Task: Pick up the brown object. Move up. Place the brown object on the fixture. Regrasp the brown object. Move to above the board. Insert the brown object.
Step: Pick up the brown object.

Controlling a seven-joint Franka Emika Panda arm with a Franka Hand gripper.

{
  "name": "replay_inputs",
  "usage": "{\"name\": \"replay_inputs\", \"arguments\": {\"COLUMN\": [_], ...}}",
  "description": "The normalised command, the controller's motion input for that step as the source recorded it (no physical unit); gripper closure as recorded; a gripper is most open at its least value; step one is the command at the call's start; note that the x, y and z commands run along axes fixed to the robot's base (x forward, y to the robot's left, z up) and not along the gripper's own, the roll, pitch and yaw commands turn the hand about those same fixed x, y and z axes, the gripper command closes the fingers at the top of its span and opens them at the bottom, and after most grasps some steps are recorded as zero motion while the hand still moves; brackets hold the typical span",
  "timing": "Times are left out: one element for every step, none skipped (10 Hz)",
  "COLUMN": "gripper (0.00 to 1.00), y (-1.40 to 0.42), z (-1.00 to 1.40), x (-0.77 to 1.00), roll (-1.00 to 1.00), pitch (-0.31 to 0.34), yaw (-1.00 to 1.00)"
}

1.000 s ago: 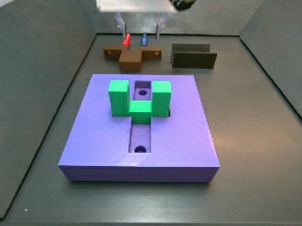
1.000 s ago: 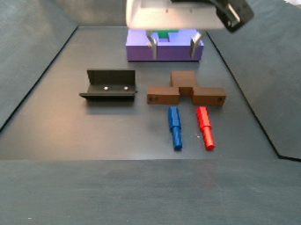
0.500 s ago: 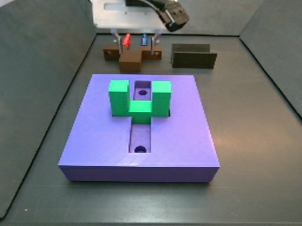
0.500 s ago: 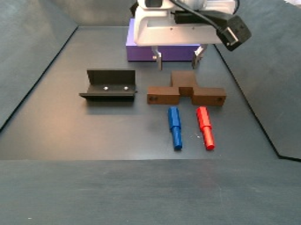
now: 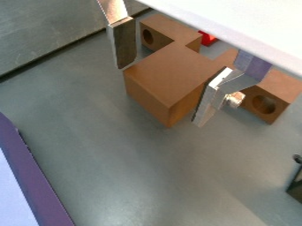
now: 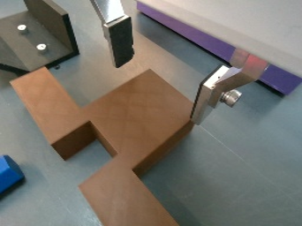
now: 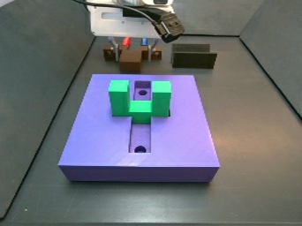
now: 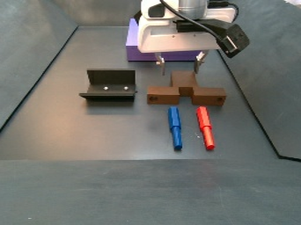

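Your gripper [image 6: 165,66] is spread wide, with the brown object [image 6: 124,124] just below, between its fingers [image 6: 118,40] (not touching it). The fixture [image 8: 108,84] stands apart to one side.

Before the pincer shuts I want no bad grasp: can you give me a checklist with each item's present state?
1. Pincer open, fingers either side of the brown object: ok.
2. Finger pads not yet touching the block's sides: ok, gaps visible in both wrist views.
3. Pincer low enough to grip: cannot tell.
4. Blue peg and red peg clear of the fingers: ok.
5. Fixture unoccupied for placing: ok.
6. Board slot partly covered by the green block: ok, holes visible.
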Motion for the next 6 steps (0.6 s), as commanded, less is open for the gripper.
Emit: {"name": "replay_inputs", "arguments": {"gripper": [0.0, 0.0, 0.0, 0.0, 0.0, 0.0], "y": [0.0, 0.0, 0.0, 0.0, 0.0, 0.02], "z": [-0.09, -0.09, -0.13, -0.24, -0.24, -0.21], "x": [-0.14, -0.17, -0.15, 0.0, 0.0, 0.01], "roll": [0.0, 0.0, 0.0, 0.05, 0.06, 0.08], "pitch": [-0.019, -0.03, -0.04, 0.0, 0.0, 0.0], "yaw": [-0.01, -0.01, -0.01, 0.0, 0.0, 0.0]}}
